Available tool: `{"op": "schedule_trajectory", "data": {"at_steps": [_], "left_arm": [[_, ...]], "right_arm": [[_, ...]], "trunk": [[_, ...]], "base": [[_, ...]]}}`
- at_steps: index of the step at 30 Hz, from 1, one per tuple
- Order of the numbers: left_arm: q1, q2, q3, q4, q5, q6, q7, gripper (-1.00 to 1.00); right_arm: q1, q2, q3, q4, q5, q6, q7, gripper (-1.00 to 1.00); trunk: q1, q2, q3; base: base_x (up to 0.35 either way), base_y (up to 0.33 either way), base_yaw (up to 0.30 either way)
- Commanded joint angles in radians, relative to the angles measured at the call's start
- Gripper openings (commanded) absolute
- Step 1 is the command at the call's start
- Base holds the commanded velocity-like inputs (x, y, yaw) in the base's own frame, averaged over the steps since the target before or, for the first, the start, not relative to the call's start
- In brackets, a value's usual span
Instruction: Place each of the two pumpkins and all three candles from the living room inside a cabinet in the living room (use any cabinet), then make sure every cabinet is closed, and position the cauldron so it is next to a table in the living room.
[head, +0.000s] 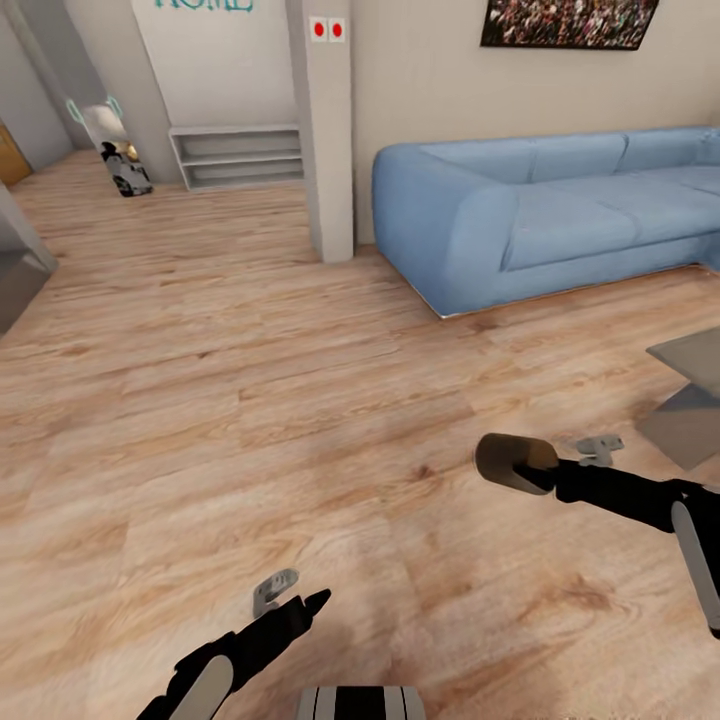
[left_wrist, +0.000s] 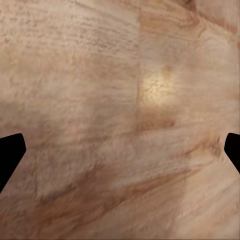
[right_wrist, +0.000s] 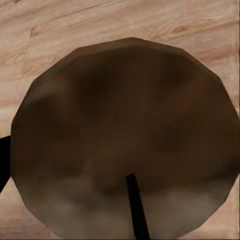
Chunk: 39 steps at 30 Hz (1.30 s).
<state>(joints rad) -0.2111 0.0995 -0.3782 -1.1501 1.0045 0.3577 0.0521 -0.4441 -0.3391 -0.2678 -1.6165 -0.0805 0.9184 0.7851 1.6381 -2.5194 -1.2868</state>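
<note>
I am holding a candle (head: 514, 462) clenched in my right gripper (head: 535, 472), carrying it on its side above the wood floor (head: 250, 400), near the grey table (head: 690, 400) and in front of the blue sofa (head: 540, 215). From my right wrist its flat top (right_wrist: 125, 135) with the dark wick (right_wrist: 136, 205) is facing me. My left gripper (head: 300, 610) is hanging released over bare floor, fingertips (left_wrist: 10, 155) spread wide.

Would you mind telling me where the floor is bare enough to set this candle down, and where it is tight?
The widest bare stretch of wood floor lies between the pillar, the blue sofa and the two grippers. The right gripper holds the candle above it. It is tighter at the right, where the grey table stands near the sofa.
</note>
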Motion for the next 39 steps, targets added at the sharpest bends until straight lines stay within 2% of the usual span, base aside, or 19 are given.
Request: {"op": "schedule_trajectory", "data": {"at_steps": [1,10,14,17,20,28,31,32,36,39], "left_arm": [[-0.001,0.001,-0.002,0.007,0.012,0.001,0.002,1.00],[-0.002,-0.004,0.001,0.018,0.014,-0.008,-0.002,1.00],[-0.002,-0.004,0.001,0.018,0.014,-0.008,-0.006,1.00],[-0.002,-0.004,0.002,0.018,0.015,-0.008,-0.007,1.00],[-0.002,-0.004,0.001,0.018,0.015,-0.008,-0.007,1.00],[-0.007,-0.001,0.006,0.012,0.017,-0.008,-0.010,1.00],[-0.014,0.006,0.032,-0.004,0.018,-0.003,-0.012,1.00],[-0.015,0.009,0.059,-0.018,0.019,0.002,-0.014,1.00],[-0.008,0.012,0.113,-0.045,0.016,0.010,-0.015,1.00],[-0.008,0.011,0.127,-0.049,0.011,0.012,-0.015,1.00]], "right_arm": [[-0.001,0.000,-0.004,0.000,-0.016,0.012,-0.001,-1.00],[-0.005,-0.002,-0.044,0.000,-0.016,0.014,0.008,-1.00],[-0.007,-0.004,-0.059,0.000,-0.016,0.017,0.049,-1.00],[-0.006,-0.024,-0.066,0.000,-0.016,0.019,0.120,-1.00],[-0.003,-0.042,-0.068,0.000,-0.015,0.020,0.150,-1.00],[-0.002,-0.055,-0.070,0.000,-0.016,0.020,0.168,-1.00],[-0.001,-0.056,-0.070,0.000,-0.016,0.020,0.169,-1.00],[-0.001,-0.056,-0.070,0.000,-0.016,0.020,0.170,-1.00],[-0.001,-0.057,-0.071,0.000,-0.016,0.020,0.170,-1.00],[-0.001,-0.058,-0.071,0.000,-0.016,0.020,0.170,-1.00]], "trunk": [[-0.001,0.000,0.003],[-0.005,0.002,0.036],[-0.006,0.003,0.051],[-0.008,0.004,0.062],[-0.009,0.004,0.073],[-0.013,0.006,0.100],[-0.014,0.007,0.110],[-0.015,0.007,0.114],[-0.016,0.008,0.128],[-0.018,0.009,0.138]], "base": [[0.000,0.000,-0.277],[0.000,0.000,-0.277],[0.000,0.000,-0.277],[0.000,0.000,-0.277],[0.000,0.000,-0.277],[0.000,0.000,-0.277],[0.000,0.000,-0.277],[0.000,0.000,-0.277],[0.000,0.000,-0.277],[0.000,0.000,-0.277]]}}
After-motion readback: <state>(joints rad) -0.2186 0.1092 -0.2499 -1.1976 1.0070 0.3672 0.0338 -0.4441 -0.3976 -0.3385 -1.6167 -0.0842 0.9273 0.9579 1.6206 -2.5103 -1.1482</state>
